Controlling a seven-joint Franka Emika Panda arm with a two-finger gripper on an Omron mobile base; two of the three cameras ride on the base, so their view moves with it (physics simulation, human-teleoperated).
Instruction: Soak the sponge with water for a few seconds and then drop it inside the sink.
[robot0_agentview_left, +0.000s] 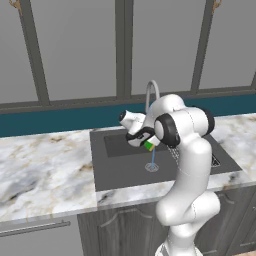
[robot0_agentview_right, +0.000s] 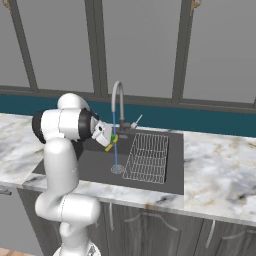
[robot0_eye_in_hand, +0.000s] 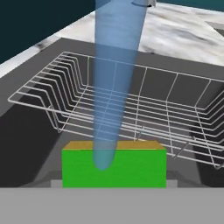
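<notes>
Gripper (robot0_agentview_left: 146, 142) pinching the one sponge (robot0_eye_in_hand: 113, 168) over the sink (robot0_agentview_left: 120, 175), held above the basin floor, under the gooseneck faucet (robot0_agentview_right: 117, 102). One water stream (robot0_eye_in_hand: 114, 83) lands on the sponge's green face (yellow layer shows at its far edge in the hand view). In the right base view the stream carries on below the sponge (robot0_agentview_right: 113, 140) to the round drain (robot0_agentview_right: 117, 169). One wire rack (robot0_agentview_right: 146, 157) sits in the basin's right part, just beside the stream. One faucet, one drain, one basin. Marble counter (robot0_agentview_left: 45, 172) on both sides, teal backsplash (robot0_agentview_right: 210, 120) behind.
</notes>
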